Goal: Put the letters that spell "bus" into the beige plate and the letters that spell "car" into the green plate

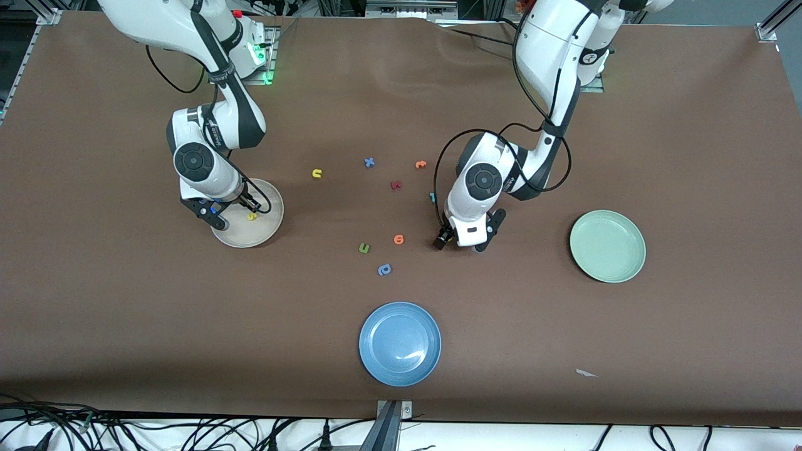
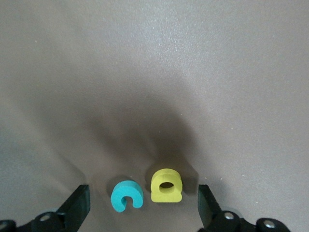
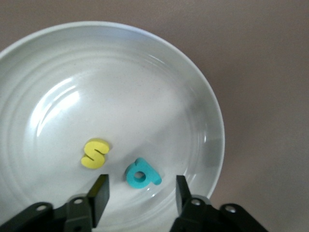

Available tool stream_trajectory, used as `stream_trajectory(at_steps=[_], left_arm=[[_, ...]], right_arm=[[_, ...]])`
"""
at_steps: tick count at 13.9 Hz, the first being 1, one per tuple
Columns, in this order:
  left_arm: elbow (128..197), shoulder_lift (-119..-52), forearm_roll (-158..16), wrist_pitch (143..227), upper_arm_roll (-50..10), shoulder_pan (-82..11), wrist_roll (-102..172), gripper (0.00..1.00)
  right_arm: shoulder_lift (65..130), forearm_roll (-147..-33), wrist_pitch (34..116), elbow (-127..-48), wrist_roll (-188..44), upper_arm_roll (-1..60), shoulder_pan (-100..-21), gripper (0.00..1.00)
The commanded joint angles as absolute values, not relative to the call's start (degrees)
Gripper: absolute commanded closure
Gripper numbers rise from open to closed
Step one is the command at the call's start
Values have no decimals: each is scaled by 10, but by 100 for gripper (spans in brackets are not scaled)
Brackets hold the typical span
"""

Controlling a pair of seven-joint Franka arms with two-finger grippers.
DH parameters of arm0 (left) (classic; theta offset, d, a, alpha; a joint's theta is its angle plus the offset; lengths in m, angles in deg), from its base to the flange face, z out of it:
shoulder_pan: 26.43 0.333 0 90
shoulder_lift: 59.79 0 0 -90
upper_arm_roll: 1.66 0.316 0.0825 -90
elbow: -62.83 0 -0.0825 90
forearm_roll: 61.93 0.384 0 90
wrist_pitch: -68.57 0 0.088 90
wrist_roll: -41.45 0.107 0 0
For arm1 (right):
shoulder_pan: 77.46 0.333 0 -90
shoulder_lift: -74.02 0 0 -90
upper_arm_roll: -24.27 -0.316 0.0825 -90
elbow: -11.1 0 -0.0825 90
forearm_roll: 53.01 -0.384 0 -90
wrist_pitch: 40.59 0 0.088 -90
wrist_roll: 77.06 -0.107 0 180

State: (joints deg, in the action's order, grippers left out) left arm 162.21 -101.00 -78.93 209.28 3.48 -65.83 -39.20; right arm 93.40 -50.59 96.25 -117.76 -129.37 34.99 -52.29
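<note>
Foam-light yellow a (image 2: 166, 185) sits between the spread left gripper (image 2: 144, 205), probably best pinched across its flat sides; right gripper (image 3: 139, 193) released.

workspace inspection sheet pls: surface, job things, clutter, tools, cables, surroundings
surface: brown table cover, one white scrap near the front camera's edge
job's things: beige plate holds yellow s and teal b; yellow u on the table; green plate holds no letters; teal c and yellow a side by side on the table
clutter: blue plate; blue x; green u-shaped letter; orange round letter
grippers: left tool open over c and a; right tool open over the b
cables: black bundle along the table's near edge
surroundings: metal frame rails around the table, lab equipment beyond the far edge
</note>
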Motion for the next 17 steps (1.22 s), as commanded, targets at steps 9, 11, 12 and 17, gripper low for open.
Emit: stream_trajectory(at_steps=[9, 11, 12, 17], left_arm=[[1609, -1009, -727, 2082, 37, -662, -146, 1], [1610, -1009, -727, 2078, 34, -662, -102, 1], [1610, -1009, -727, 2064, 27, -661, -72, 2], [1609, -995, -734, 1975, 20, -648, 99, 8]], right_arm=[[889, -599, 969, -1186, -1415, 236, -522, 6], [905, -599, 1033, -1212, -1466, 202, -517, 8], [906, -599, 1082, -1238, -1486, 190, -516, 8], [911, -599, 1163, -1291, -1511, 171, -512, 12]])
